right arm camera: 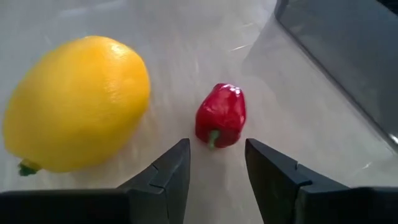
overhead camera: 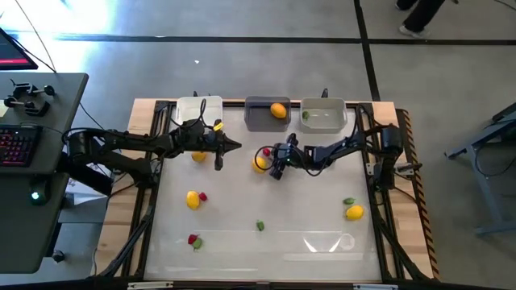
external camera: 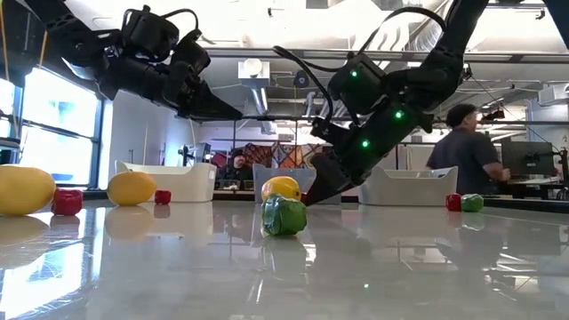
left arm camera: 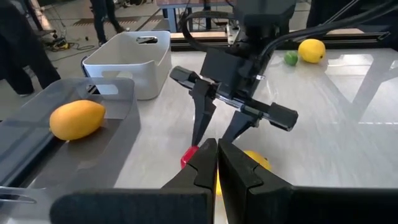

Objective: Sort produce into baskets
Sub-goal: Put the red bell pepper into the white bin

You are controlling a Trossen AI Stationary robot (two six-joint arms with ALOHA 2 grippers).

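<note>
My right gripper (right arm camera: 216, 158) stands open, tilted down close over the table's middle. A small red pepper (right arm camera: 221, 116) lies on the table just past its fingertips, with a yellow lemon (right arm camera: 78, 102) right beside it. My left gripper (overhead camera: 234, 146) is shut and hovers to the left of them, holding nothing. Three baskets stand along the far edge. One is white (overhead camera: 199, 109). The dark grey one (overhead camera: 260, 119) holds an orange fruit (overhead camera: 278, 110). The light grey one (overhead camera: 330, 121) holds a green bit (overhead camera: 306, 116).
Loose produce lies about the table: a yellow fruit (overhead camera: 198, 156) under the left arm, a yellow and red pair (overhead camera: 193, 200), a green bit (overhead camera: 260, 225), a red and green pair (overhead camera: 194, 240), a lemon (overhead camera: 354, 212) at the right. A person (external camera: 467, 151) is behind the table.
</note>
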